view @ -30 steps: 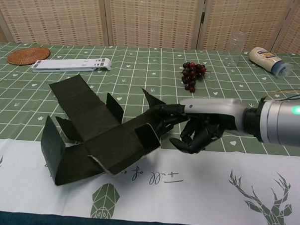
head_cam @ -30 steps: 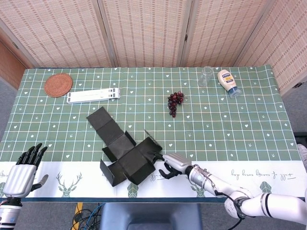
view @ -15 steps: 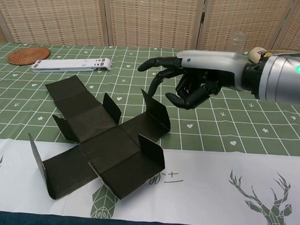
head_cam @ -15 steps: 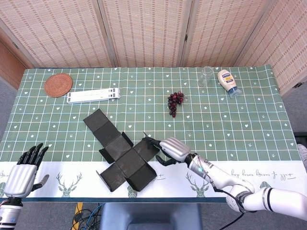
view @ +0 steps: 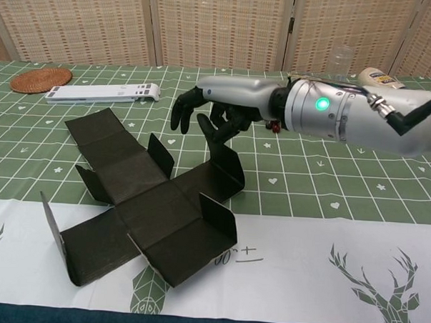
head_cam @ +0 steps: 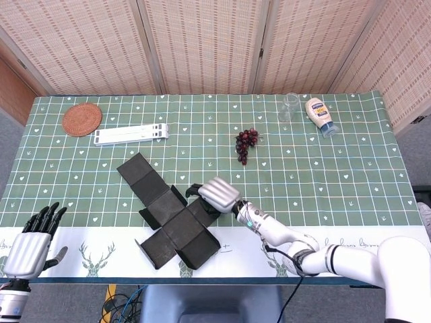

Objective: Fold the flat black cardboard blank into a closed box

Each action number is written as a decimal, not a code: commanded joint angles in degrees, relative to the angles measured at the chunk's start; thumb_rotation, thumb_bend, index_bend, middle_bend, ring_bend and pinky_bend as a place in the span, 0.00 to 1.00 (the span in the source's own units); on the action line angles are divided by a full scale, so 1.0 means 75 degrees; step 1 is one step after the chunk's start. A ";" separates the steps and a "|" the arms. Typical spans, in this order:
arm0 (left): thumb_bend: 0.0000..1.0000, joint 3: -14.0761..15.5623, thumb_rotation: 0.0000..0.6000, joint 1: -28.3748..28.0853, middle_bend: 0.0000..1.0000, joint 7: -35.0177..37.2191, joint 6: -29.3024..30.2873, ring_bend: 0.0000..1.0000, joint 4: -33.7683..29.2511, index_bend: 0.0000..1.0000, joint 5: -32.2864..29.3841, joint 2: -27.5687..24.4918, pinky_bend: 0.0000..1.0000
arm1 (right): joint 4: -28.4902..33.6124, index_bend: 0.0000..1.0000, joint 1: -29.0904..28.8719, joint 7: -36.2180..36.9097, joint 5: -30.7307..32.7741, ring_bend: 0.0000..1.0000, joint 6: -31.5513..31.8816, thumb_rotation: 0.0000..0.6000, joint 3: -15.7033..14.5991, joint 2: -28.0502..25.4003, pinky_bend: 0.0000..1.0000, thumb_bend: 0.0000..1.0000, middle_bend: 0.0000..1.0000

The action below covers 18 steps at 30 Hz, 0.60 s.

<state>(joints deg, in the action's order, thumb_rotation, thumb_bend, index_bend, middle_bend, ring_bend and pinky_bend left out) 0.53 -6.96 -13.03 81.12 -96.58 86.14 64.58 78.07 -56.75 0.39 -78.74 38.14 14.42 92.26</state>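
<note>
Since half a second ago, my right robot hand (view: 207,112) has swung leftward over the black cardboard blank (view: 149,201), fingers curled downward, holding nothing, just above one raised flap. My left robot hand (head_cam: 30,247), fingers spread and empty, hovers above the tabletop's (head_cam: 337,175) near left edge. One blank lies on the near centre, several flaps upright. Beyond: one bunch of grapes (head_cam: 245,144), one glass (head_cam: 289,106), one squeeze bottle (head_cam: 320,116), one woven coaster (head_cam: 82,119), one white stand (head_cam: 131,134). Green patterned cloth; woven screens (head_cam: 202,40) behind.
</note>
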 commanded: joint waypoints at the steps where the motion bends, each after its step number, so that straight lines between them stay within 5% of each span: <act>1: 0.26 0.0011 1.00 0.0015 0.00 0.0007 0.0019 0.03 0.0002 0.02 0.0015 -0.0008 0.13 | -0.0360 0.34 -0.0239 -0.0309 0.0282 0.82 -0.0159 1.00 0.0023 0.0249 1.00 0.88 0.31; 18: 0.26 0.0022 1.00 0.0024 0.00 0.0139 -0.0016 0.03 0.0134 0.02 0.0029 0.0062 0.13 | -0.0333 0.39 -0.0036 -0.1472 0.1114 0.83 -0.0166 1.00 -0.0616 -0.0306 1.00 0.86 0.44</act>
<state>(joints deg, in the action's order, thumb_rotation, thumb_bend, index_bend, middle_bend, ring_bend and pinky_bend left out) 0.70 -6.76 -12.01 81.02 -95.60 86.35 65.03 74.63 -57.76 -9.48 -71.49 36.58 10.62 91.03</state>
